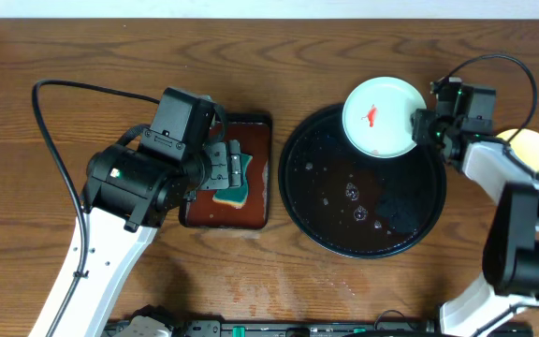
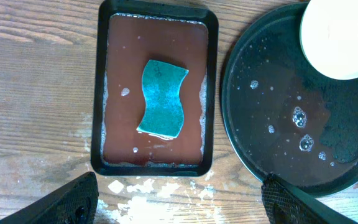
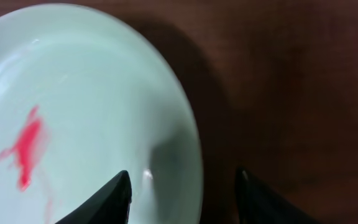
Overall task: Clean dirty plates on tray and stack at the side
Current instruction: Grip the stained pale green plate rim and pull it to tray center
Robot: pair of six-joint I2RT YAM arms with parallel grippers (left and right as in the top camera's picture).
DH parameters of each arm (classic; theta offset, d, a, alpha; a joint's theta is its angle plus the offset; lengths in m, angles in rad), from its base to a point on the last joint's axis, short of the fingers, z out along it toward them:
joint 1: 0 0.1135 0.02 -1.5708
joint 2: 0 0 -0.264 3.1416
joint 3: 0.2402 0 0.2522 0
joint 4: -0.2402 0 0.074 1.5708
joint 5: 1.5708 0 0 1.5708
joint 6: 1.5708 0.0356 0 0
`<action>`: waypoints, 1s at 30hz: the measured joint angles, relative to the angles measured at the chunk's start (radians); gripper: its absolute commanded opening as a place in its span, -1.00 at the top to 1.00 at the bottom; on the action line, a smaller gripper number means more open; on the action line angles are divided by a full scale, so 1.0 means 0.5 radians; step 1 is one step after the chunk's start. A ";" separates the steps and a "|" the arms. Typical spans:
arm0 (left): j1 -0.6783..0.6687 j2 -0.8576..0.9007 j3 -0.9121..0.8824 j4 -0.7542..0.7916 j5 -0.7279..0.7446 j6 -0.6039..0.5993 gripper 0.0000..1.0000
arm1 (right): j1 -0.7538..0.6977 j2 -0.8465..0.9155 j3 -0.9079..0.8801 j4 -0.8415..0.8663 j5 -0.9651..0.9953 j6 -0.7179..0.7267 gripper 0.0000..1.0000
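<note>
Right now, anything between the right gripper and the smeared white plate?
Nothing visible. The right gripper is at the white plate, fingers apart, with the plate's rim between them: one finger over the plate's inside, the other beyond its edge. The plate sits over the far rim of the black tray.

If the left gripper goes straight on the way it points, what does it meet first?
Probably the sponge in the small tray, ahead of the open left gripper; depth is unclear, so the tray's near rim could come first.
</note>
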 measured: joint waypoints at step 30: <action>0.000 0.000 0.000 0.001 0.000 0.000 -0.68 | 0.262 -0.522 -0.025 -1.247 -0.102 0.237 0.98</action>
